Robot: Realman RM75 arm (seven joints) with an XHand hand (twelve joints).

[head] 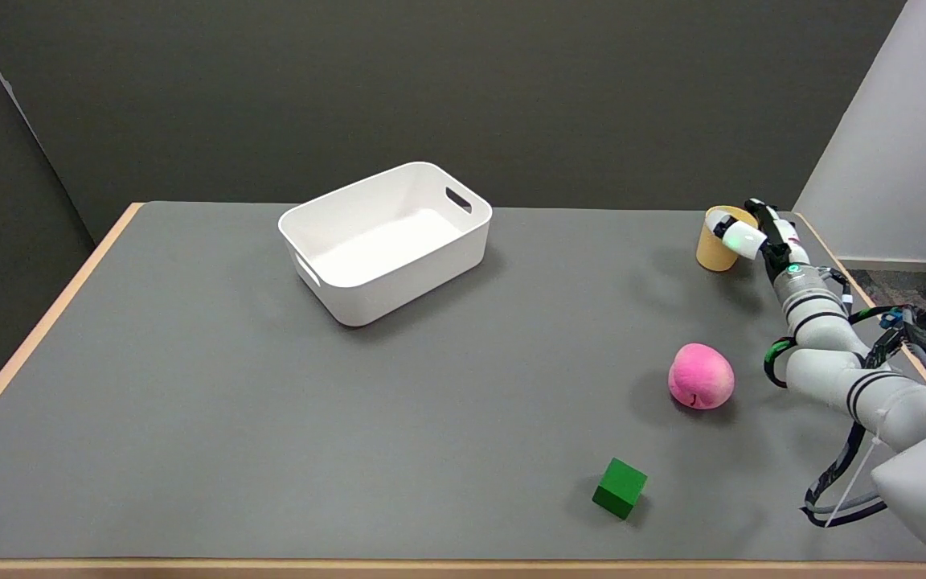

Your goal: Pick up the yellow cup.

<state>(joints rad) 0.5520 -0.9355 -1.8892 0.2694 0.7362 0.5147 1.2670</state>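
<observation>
My robot hand (pixel 755 232) has its open fingers (pixel 740 238) at the yellow cup (pixel 718 248), which is upright near the counter's (pixel 190 386) far right corner. A pink peach (pixel 700 375) is lying nearer the right edge, a green cube (pixel 620 487) toward the near edge, and a white bin (pixel 387 241) is sitting far-centre.

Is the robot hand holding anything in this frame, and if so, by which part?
The right robot hand is not holding anything; its open fingers are at the yellow cup. Whether the cup is off the table cannot be told.
</observation>
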